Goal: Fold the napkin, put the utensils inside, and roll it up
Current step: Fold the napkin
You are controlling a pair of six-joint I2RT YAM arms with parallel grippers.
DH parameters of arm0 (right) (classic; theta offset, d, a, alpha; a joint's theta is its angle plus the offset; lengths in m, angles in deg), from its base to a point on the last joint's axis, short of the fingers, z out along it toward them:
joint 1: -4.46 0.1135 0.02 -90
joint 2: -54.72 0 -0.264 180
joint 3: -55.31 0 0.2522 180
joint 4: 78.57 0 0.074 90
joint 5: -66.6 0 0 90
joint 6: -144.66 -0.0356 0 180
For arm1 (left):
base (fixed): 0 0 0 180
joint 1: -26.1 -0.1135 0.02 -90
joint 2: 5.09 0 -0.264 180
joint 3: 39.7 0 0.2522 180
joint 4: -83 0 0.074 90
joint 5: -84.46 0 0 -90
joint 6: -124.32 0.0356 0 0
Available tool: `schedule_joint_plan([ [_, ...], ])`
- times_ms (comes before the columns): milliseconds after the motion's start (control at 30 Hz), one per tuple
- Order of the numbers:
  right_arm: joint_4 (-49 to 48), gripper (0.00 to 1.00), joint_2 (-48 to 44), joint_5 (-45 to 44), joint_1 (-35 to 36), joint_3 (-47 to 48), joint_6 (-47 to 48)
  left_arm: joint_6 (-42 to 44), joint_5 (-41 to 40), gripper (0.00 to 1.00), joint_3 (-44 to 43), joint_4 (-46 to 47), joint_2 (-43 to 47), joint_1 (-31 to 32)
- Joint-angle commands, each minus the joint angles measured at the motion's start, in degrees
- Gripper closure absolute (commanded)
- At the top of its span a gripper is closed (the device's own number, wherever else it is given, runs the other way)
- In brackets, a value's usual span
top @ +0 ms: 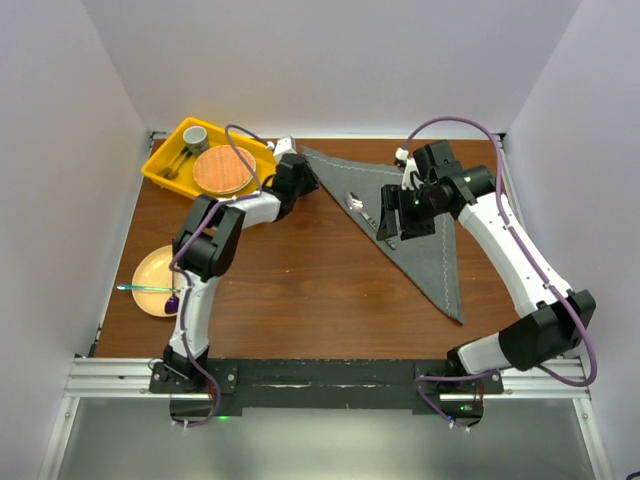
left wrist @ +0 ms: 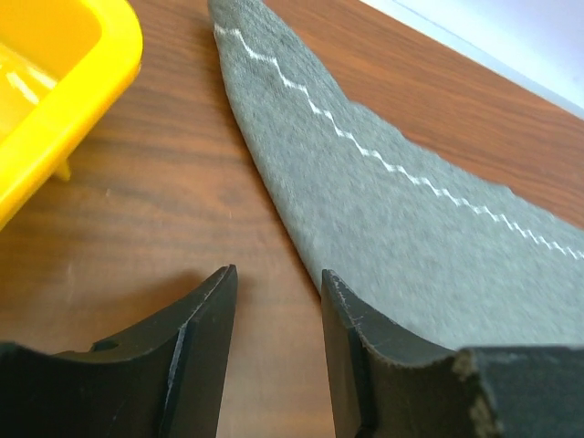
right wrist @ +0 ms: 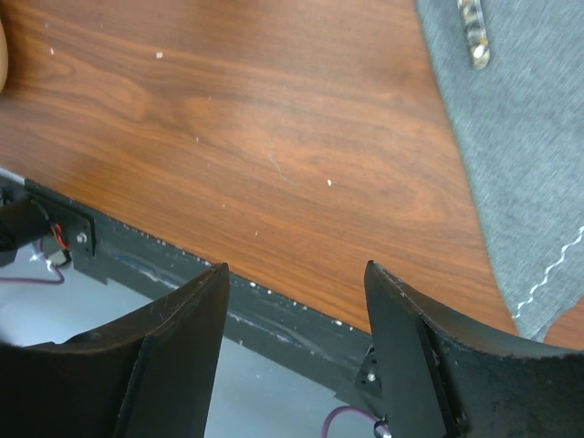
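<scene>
The napkin (top: 425, 215) is a grey-green cloth with a pale stitched line, folded into a triangle on the right half of the table. A silver utensil (top: 357, 205) lies on its left part; the right wrist view shows the utensil's end (right wrist: 474, 36). My left gripper (top: 303, 170) is open and empty, low by the napkin's far left corner (left wrist: 365, 210); its right finger (left wrist: 351, 319) reaches over the cloth's edge. My right gripper (top: 393, 230) is open and empty, held above the napkin's left edge (right wrist: 529, 164).
A yellow tray (top: 165, 165) at the back left holds a grey cup (top: 194, 136), a round brown plate (top: 223, 170) and a utensil. A pale yellow plate (top: 155, 280) at the left edge carries a blue and purple utensil (top: 150, 289). The tray corner (left wrist: 55, 100) is close to my left gripper.
</scene>
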Motion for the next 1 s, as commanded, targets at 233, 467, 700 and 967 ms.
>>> schedule_joint_plan([
  [233,-0.2,0.34,2.1,-2.5,0.1,7.8,-0.4,-4.6,-5.4,0.55,-9.7,8.0,-9.7,-1.5],
  [467,-0.7,0.34,2.6,-3.2,0.0,7.5,-1.7,-7.1,-5.6,0.56,-13.5,9.0,-14.7,-3.4],
  [700,-0.9,0.34,3.5,-3.0,0.0,7.8,-2.9,-9.2,-2.9,0.60,-20.4,9.1,-19.7,-5.0],
  [967,-0.4,0.34,4.1,-2.7,0.0,7.8,-3.5,-5.6,-4.5,0.82,-20.5,9.9,-18.4,-5.2],
])
